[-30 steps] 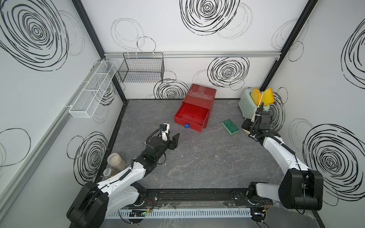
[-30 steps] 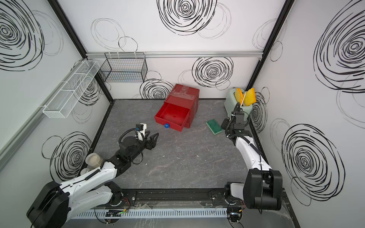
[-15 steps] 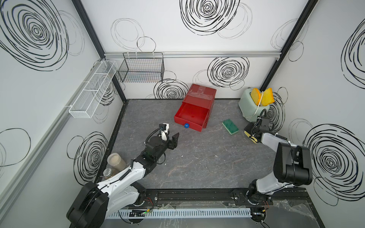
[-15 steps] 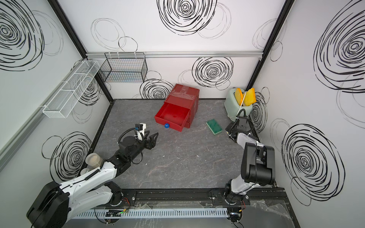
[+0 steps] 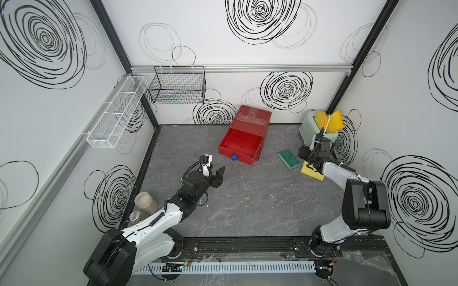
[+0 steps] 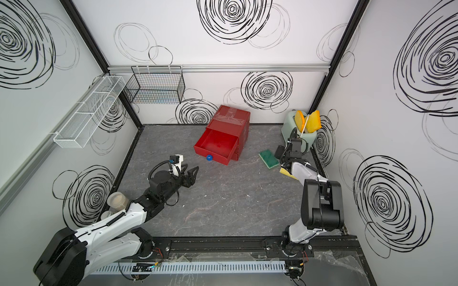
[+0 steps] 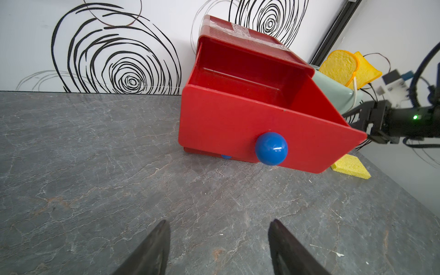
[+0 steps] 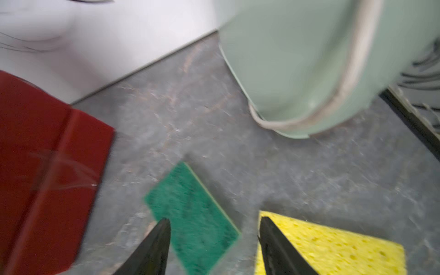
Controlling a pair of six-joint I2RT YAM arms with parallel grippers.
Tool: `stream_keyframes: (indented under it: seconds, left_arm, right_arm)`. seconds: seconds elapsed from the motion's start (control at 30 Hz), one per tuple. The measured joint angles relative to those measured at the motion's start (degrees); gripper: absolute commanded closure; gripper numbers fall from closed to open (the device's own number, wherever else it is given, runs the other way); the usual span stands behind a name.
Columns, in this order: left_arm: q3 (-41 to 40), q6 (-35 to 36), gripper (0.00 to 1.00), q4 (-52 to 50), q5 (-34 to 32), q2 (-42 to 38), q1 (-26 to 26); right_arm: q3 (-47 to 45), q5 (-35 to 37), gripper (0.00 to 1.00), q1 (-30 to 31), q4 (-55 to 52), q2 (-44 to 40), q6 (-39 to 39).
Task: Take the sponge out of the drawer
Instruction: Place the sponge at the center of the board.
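The red drawer (image 5: 241, 155) with its blue knob (image 5: 233, 157) stands pulled out of the red cabinet, and its inside is bare (image 7: 226, 123). A green-topped sponge (image 5: 288, 158) (image 8: 190, 209) lies on the floor to its right. A yellow sponge (image 5: 311, 172) (image 8: 333, 247) lies beside that one. My right gripper (image 5: 305, 155) (image 8: 214, 221) hangs open just over both sponges and holds nothing. My left gripper (image 5: 219, 177) (image 7: 219, 223) is open and empty, a short way in front of the knob.
A mint toaster (image 5: 313, 126) with bread slices stands in the back right corner, close behind the right gripper. Two jars (image 5: 145, 201) sit by the left wall. Wire baskets (image 5: 178, 86) hang on the back and left walls.
My right gripper has gone from shut to open and its arm has folded down low; the yellow sponge now lies on the floor by it. The left arm has not moved.
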Motion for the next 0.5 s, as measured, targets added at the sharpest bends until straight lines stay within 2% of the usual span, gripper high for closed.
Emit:
stream_keyframes:
  seconds: [0.1, 0.17, 0.3, 0.33, 0.4, 0.43, 0.5]
  left_arm:
    - [0.0, 0.0, 0.31, -0.02, -0.02, 0.02, 0.02]
    - [0.0, 0.02, 0.31, -0.04, -0.02, 0.0, 0.02]
    - [0.09, 0.02, 0.31, -0.22, -0.11, 0.0, 0.02]
    - [0.11, 0.02, 0.31, -0.22, -0.13, -0.02, 0.02]
    - [0.11, 0.02, 0.31, -0.28, -0.13, -0.09, 0.02]
    - [0.11, 0.02, 0.31, -0.28, -0.15, -0.13, 0.02]
    - [0.11, 0.02, 0.31, -0.44, -0.15, -0.33, 0.02]
  right_arm:
    - [5.03, 0.7, 0.01, 7.19, -0.26, -3.82, -8.04]
    - [7.82, -1.38, 0.01, 10.8, 0.76, -6.43, -11.8]
    - [9.29, -12.0, 0.01, 10.99, 6.14, -10.93, -13.81]
    - [9.2, -15.39, 0.09, 10.03, 7.58, -11.17, -13.57]
    - [10.84, -21.59, 0.32, 8.13, 8.48, -9.42, -13.35]
    - [12.72, -23.19, 0.34, 7.65, 8.13, -7.48, -13.38]
    - [20.63, -25.24, 0.46, 6.69, 5.42, -0.46, -12.81]
